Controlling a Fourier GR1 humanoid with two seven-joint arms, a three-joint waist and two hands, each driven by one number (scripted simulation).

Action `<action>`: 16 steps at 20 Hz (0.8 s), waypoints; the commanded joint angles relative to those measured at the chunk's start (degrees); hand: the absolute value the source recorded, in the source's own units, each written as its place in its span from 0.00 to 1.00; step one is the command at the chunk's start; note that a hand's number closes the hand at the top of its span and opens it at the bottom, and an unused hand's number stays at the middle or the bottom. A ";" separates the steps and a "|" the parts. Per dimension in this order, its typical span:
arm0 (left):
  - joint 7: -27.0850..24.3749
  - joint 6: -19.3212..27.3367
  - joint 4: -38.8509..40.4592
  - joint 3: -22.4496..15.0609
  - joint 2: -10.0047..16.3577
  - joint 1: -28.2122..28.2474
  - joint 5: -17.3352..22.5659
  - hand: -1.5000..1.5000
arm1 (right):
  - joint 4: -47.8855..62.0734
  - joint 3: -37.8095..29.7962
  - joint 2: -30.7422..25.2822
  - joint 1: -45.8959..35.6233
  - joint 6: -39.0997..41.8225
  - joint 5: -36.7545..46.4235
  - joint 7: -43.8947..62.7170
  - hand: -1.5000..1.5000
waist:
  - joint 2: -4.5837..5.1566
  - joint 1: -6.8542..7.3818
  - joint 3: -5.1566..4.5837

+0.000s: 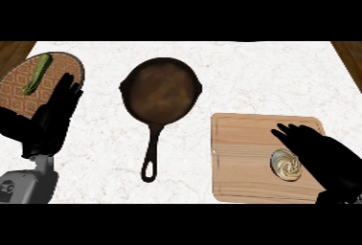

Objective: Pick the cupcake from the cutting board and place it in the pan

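The cupcake [284, 164] is observed on the cutting board [240, 143], partly covered by the right hand [325, 155], fingers extended, nothing grasped. The pan [161, 91] is located well apart, at centre. The left hand [55, 114] is rested open at the left edge.

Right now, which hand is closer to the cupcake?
The right hand. It hovers over the cutting board, right next to the cupcake. The left hand rests far away by the plate, past the pan.
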 commanded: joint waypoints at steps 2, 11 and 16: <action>-1.14 -0.27 -0.09 -0.26 -2.86 1.27 -2.09 0.50 | 5.45 -1.44 2.73 -1.79 -0.54 4.37 -1.99 0.00 | -0.01 0.02 0.01; 2.77 0.70 -3.24 -0.31 -5.19 1.31 -4.93 0.50 | 15.19 -2.03 4.57 -3.55 -1.78 9.38 -9.49 0.00 | -0.01 0.10 0.02; 1.53 -2.62 -3.62 1.56 -5.00 3.93 -4.69 0.50 | 17.61 -0.08 10.59 -2.44 -6.23 14.12 -9.35 0.00 | -0.03 0.06 0.01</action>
